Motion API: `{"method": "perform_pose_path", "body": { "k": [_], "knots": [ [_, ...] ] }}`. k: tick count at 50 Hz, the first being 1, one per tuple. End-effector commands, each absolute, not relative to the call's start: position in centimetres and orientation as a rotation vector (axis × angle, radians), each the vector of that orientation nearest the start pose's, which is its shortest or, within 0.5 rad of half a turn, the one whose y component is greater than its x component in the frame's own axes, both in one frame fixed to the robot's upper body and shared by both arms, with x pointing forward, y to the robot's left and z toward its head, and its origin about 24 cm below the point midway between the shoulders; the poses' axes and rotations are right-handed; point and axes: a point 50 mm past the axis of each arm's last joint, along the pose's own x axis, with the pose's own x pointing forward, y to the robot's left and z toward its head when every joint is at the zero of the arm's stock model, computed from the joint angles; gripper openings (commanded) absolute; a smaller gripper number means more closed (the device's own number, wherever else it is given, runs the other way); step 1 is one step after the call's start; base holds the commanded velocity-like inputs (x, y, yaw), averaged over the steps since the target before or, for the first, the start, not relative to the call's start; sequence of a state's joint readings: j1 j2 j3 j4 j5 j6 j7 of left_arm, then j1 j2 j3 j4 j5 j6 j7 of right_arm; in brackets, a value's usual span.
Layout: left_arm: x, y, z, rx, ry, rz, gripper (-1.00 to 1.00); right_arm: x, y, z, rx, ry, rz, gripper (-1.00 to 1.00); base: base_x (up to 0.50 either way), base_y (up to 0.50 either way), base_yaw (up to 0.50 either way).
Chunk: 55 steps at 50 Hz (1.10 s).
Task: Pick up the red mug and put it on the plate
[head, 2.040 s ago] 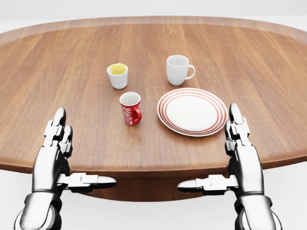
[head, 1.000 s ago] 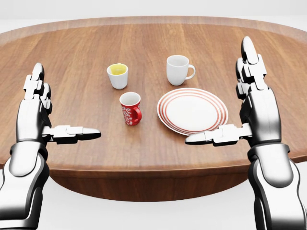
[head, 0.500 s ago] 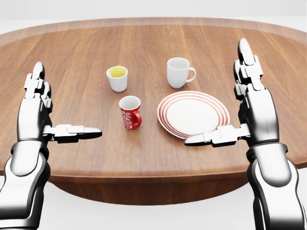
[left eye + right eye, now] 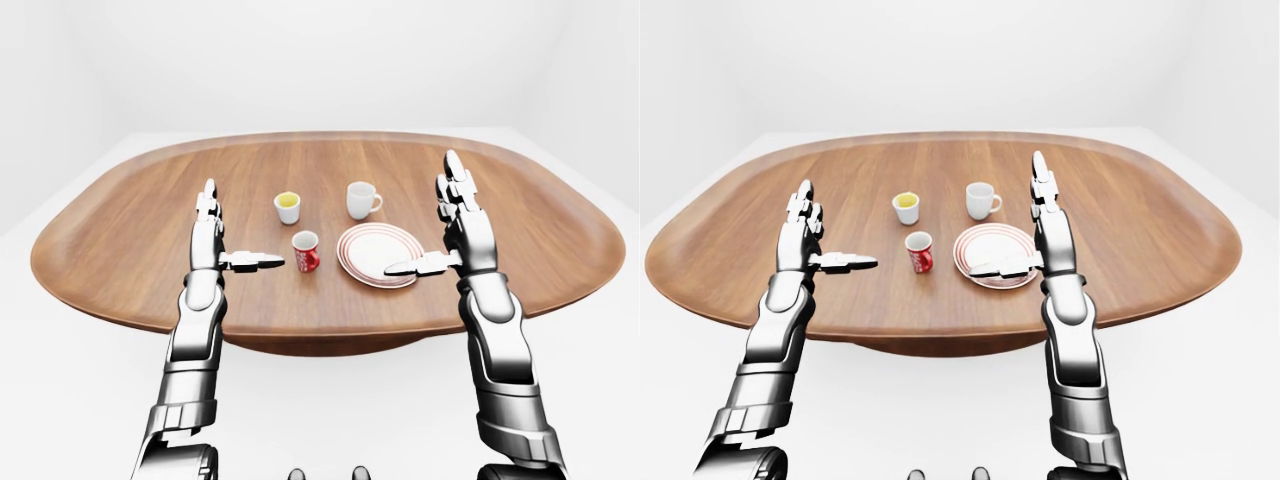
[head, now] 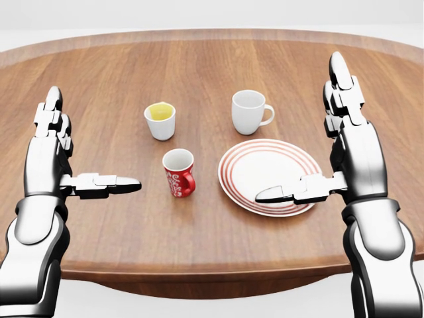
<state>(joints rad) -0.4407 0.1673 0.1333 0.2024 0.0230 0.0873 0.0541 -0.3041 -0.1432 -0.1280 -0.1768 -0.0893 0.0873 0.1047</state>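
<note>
Since half a second ago the whole head view has shifted: the cups and plate sit lower in the picture and the near edge of the bench (image 5: 199,265) has dropped toward the bottom, so the camera moved, not the things. Your two hands look much as they did.

Your left hand (image 5: 63,165) hovers over the bench near its near edge, at the left of the head view, with fingers straight and spread apart and the thumb pointing toward the red mug (image 5: 179,172). It holds nothing and is clear of the mug.

Your right hand (image 5: 334,156) is raised at the right of the view, likewise spread wide and empty. Its thumb reaches across the near right rim of the red-striped plate (image 5: 265,165); you cannot tell whether it touches.

The red mug stands upright on the oval wooden bench, toward the middle and nearer the near edge, just left of the plate and not touching it. Its handle points right, toward the plate.

Farther toward the far edge stand a small white cup with yellow inside (image 5: 160,120) and a white mug (image 5: 250,112), both upright.
</note>
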Motion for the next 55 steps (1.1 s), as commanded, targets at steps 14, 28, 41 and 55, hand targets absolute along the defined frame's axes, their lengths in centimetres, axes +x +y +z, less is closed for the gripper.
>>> {"method": "perform_pose_path", "body": {
  "k": [14, 28, 41, 55],
  "knots": [
    [33.27, 18.82, 11.62, 0.147, -0.146, 0.117, 1.0, 29.29, -17.56, 15.81, -0.239, -0.376, 0.023, 1.0, 0.19, 0.0, 0.0],
    [33.25, 18.91, 11.65, 0.148, -0.147, 0.118, 1.0, 29.41, -17.39, 15.69, -0.238, -0.37, 0.028, 1.0, 0.19, 0.0, 0.0],
    [33.31, 18.89, 11.32, 0.147, -0.133, 0.119, 1.0, 29.4, -17.33, 15.88, -0.244, -0.378, 0.03, 1.0, 0.19, 0.0, 0.0],
    [33.3, 18.91, 11.26, 0.148, -0.131, 0.121, 1.0, 29.39, -17.31, 15.68, -0.246, -0.37, 0.029, 1.0, 0.19, 0.0, 0.0]
  ]
}}
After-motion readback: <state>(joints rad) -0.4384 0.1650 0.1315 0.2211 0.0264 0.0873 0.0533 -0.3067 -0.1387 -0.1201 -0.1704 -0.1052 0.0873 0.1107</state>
